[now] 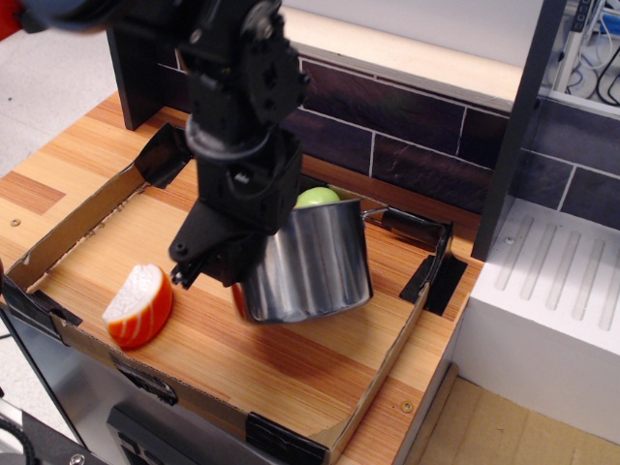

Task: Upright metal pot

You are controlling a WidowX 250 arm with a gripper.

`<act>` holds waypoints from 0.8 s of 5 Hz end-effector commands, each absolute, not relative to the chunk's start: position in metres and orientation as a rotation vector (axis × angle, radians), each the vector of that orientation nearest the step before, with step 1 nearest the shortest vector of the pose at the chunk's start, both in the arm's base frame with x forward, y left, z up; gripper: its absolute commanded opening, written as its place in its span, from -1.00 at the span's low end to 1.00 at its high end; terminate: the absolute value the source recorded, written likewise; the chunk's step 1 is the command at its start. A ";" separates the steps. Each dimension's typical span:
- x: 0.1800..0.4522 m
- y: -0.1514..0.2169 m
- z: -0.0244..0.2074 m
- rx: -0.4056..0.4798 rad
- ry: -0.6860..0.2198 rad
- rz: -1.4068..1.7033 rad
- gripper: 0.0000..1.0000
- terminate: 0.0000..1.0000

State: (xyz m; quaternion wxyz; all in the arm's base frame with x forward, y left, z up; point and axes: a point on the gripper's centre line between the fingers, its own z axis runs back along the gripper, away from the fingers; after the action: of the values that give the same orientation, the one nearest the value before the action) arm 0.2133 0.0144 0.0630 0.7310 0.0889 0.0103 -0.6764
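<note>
A single camera stands high at the front, looking down and slightly leftward across the striped wooden worktop (320, 373) toward the dark tiled back wall (426, 116).

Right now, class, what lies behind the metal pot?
Behind the metal pot a green rounded object peeks over its rim; the rest is covered. The arm hides the pot's left side and the fingers.

Arm (237, 145) hides the jaws and metal pot's (310, 262) left rim.
</note>
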 end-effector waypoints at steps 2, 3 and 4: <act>0.204 0.012 0.058 0.430 -0.134 -1.510 -1.00 -1.00; 0.196 0.004 0.062 0.432 -0.161 -1.469 1.00 -1.00; 0.196 0.001 0.069 0.376 -0.160 -1.416 1.00 -1.00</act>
State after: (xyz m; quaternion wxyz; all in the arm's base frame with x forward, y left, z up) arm 0.1930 -0.0074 0.0608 0.7439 0.1585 -0.0542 -0.6469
